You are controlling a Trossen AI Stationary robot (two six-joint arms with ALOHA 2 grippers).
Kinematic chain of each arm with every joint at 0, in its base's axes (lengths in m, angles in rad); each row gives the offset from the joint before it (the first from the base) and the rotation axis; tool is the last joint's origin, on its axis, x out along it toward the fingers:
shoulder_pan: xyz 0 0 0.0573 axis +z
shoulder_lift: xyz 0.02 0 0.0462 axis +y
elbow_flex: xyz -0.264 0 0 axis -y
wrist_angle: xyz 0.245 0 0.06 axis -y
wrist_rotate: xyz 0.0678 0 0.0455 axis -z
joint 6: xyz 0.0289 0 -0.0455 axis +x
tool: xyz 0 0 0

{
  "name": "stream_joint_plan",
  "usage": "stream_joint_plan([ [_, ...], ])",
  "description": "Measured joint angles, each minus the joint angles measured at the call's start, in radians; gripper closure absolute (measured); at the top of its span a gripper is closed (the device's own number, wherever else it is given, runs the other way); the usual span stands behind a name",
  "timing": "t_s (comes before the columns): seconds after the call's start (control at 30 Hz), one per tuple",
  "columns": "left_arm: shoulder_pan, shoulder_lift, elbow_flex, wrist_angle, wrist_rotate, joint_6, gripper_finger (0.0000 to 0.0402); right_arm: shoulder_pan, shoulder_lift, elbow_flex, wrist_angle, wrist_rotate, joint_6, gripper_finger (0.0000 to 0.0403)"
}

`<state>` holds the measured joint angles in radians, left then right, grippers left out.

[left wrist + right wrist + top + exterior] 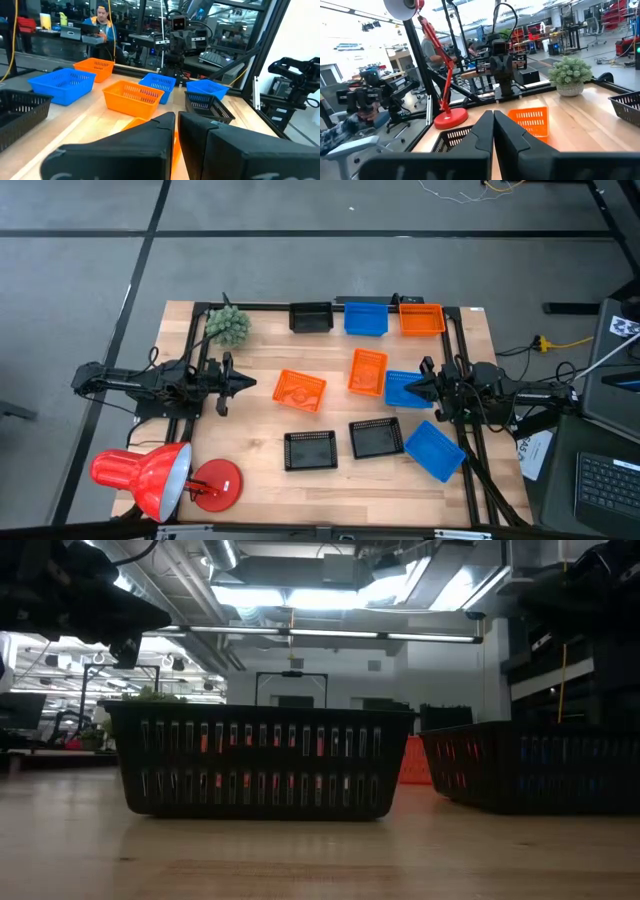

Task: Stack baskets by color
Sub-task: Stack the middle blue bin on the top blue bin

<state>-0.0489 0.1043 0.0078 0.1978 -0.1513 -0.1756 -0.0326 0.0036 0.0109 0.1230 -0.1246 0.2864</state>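
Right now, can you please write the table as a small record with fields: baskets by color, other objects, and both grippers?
orange baskets: three; one at the far edge, one near the middle, one left of the middle
blue baskets: three; far edge, by the right gripper, near right
black baskets: three; far edge, two near the front
stacked: none yet
other objects: red desk lamp, green plant ball
left gripper: shut, holds nothing, left side
right gripper: shut, holds nothing, right side

wooden table (260,425) with scattered baskets (299,390), red lamp (150,478), green plant ball (229,326)
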Motion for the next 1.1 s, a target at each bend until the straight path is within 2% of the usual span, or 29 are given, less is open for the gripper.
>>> stream_joint_plan([
  [0.3, 0.0, 0.0, 0.0, -0.006, -0.015, 0.002, 0.0388, 0.035, 0.001, -0.004, -0.013, -0.011, 0.076, 0.039],
  [0.47, 0.001, 0.0, 0.0, -0.004, -0.035, 0.003, 0.0388, 0.096, 0.04, -0.004, -0.029, 0.165, 0.107, 0.039],
  [0.7, 0.001, 0.0, 0.0, -0.002, -0.082, 0.026, 0.0388, 0.166, 0.153, -0.004, 0.077, 0.236, 0.173, 0.039],
  [0.87, 0.001, 0.0, 0.0, 0.005, -0.083, 0.023, 0.0388, 0.182, 0.208, -0.004, 0.204, 0.237, -0.004, 0.039],
  [0.97, 0.001, 0.0, 0.0, 0.07, -0.101, 0.016, 0.0388, 0.182, 0.214, -0.004, 0.222, 0.237, -0.139, 0.039],
  [1.1, 0.001, 0.0, 0.0, 0.13, -0.102, -0.024, 0.0388, 0.182, 0.213, -0.004, 0.263, 0.238, -0.212, 0.039],
])
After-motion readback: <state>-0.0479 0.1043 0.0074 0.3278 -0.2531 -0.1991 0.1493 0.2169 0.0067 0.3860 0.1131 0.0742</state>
